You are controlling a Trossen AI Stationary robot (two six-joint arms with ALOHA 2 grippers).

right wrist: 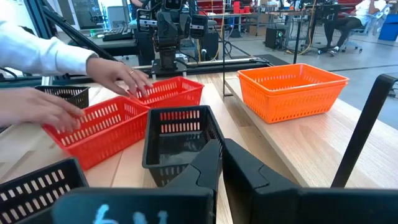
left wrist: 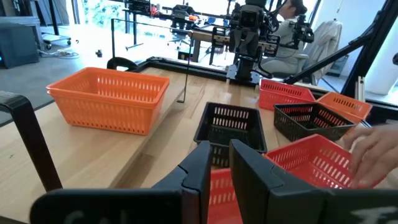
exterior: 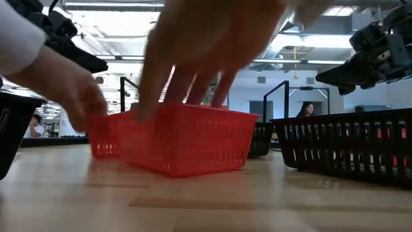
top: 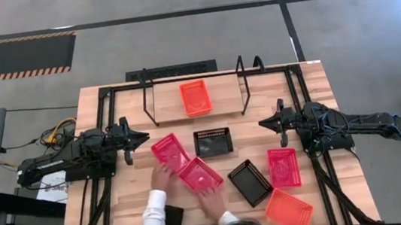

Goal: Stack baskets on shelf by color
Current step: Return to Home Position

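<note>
1. On the shelf (top: 221, 95) at the far edge of the desk (top: 120, 205), one orange basket (top: 196, 97) sits alone on the wooden board, between the black uprights. As I judge it, the stacking has barely begun.

2. My left claw (top: 141, 138) hangs over the desk's left side, fingers drawn nearly together with only a thin slit between them, holding nothing. My right claw (top: 266, 125) mirrors it on the right side, equally near-closed and bare.

3. Between my two claws lie the loose baskets: a black basket (top: 213, 141) just in front of the shelf, a second black basket (top: 250, 182) nearer the front, a red basket (top: 283, 167) beside that one, and another orange basket (top: 288, 211) at the front right corner.

4. A person at the front edge of the desk has one hand (top: 161, 177) on a red basket (top: 169, 151) and the other hand (top: 211, 200) on the red basket beside it (top: 200, 175). They seem to be arranging these two, so I take this as a waiting step for me.

5. My next move, once those hands are clear, calls for spreading a claw wide enough to straddle a basket wall. I would judge the front-right orange basket a sensible pick for my right claw, since it matches the one already shelved.

6. The thin mesh walls probably flex, so I should pinch one wall near its middle and lift level.
</note>
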